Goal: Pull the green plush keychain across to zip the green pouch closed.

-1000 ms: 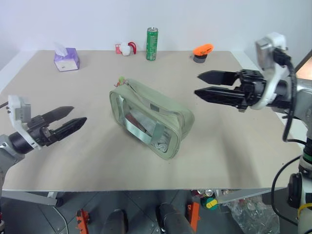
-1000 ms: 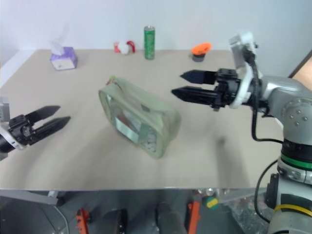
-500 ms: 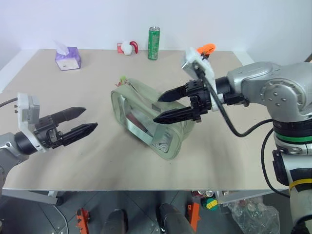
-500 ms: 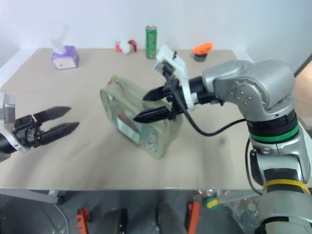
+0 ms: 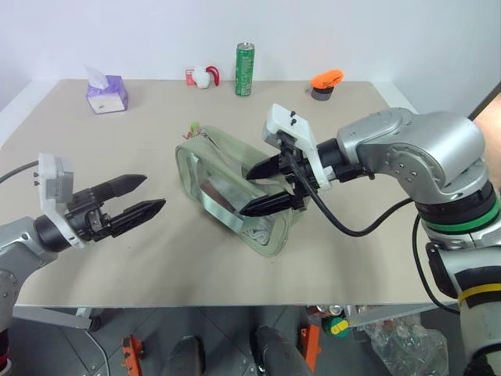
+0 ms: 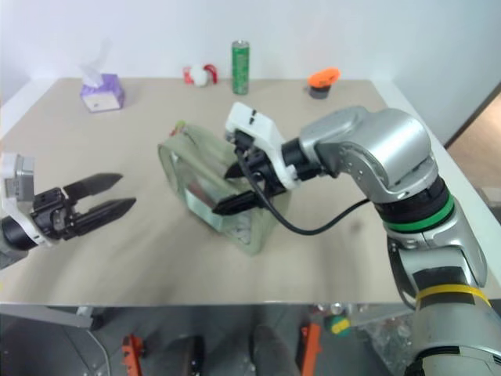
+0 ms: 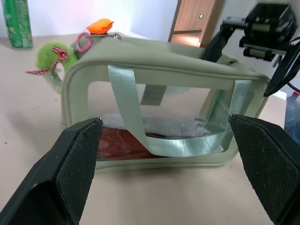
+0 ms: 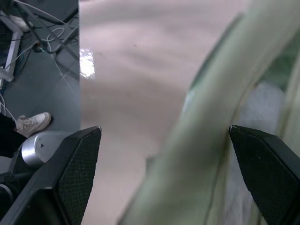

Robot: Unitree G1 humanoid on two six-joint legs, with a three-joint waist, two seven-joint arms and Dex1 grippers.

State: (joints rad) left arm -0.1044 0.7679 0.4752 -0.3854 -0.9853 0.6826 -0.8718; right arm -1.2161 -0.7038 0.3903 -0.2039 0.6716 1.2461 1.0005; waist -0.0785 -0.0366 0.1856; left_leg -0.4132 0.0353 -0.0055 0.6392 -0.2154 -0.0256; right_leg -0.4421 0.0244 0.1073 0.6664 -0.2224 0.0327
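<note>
1. On the wide tan desk point(image 5: 376, 235) the green pouch point(image 5: 215, 168) lies in the middle, tipped on its long side, with its clear front and strap facing the robot's left.
2. Over the near end of the pouch hangs the right claw point(image 5: 260, 189). Its two black fingers are spread wide, one above the pouch's top edge and one down its side. It has hold of nothing.
3. Near the desk's left side floats the left claw point(image 5: 141, 196). It points at the pouch, is wide open too, and is empty.
4. At the far end of the pouch sits the green plush keychain point(image 7: 50, 55), a small fuzzy ball.
5. I think the job is just starting: nobody has the ball yet. Next, one claw should steady the pouch while the other goes to the ball and pinches it.
6. The left wrist view shows the ball's red ribbon and the red thing inside the pouch; the head views show them only faintly.
</note>
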